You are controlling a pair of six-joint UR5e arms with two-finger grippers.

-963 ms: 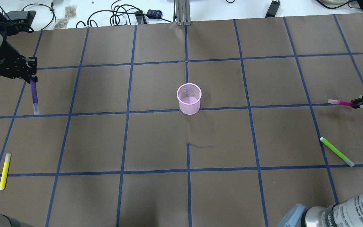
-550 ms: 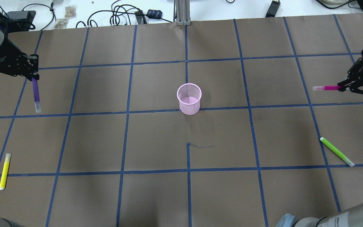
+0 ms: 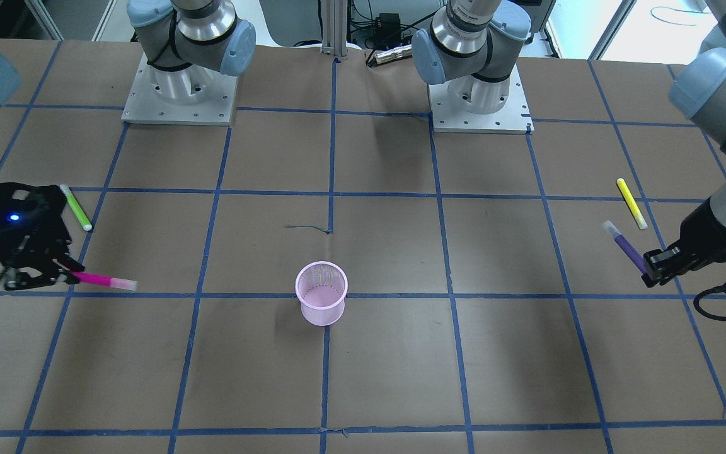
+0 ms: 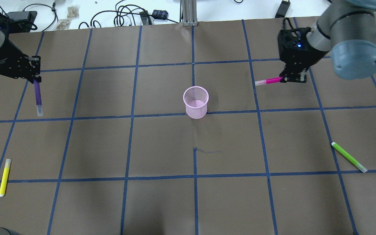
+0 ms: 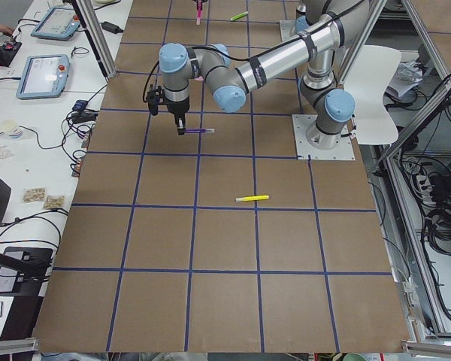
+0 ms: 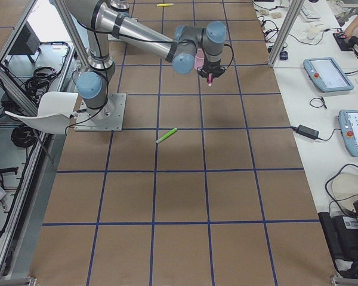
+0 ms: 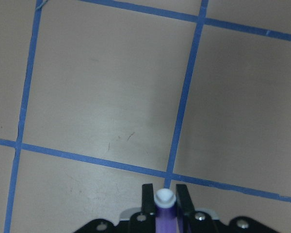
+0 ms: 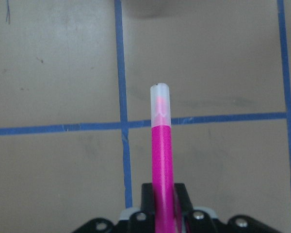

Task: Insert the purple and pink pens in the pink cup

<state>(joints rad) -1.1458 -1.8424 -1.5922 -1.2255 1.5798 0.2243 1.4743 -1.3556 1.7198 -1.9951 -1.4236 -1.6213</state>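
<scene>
The pink mesh cup stands upright at the table's middle, also in the front view. My left gripper is shut on the purple pen, held above the table far to the cup's left; the pen points toward the robot's side. In the left wrist view the purple pen sits between the fingers. My right gripper is shut on the pink pen, held to the cup's right and a little beyond it, pen tip toward the cup. The pink pen shows in the right wrist view.
A yellow pen lies near the front left. A green pen lies at the front right. Cables lie beyond the table's far edge. The two arm bases stand at the robot's side.
My right gripper has swung with the pink pen from the table's right edge inward and farther back, closer to the cup. The left gripper with the purple pen has barely shifted.
</scene>
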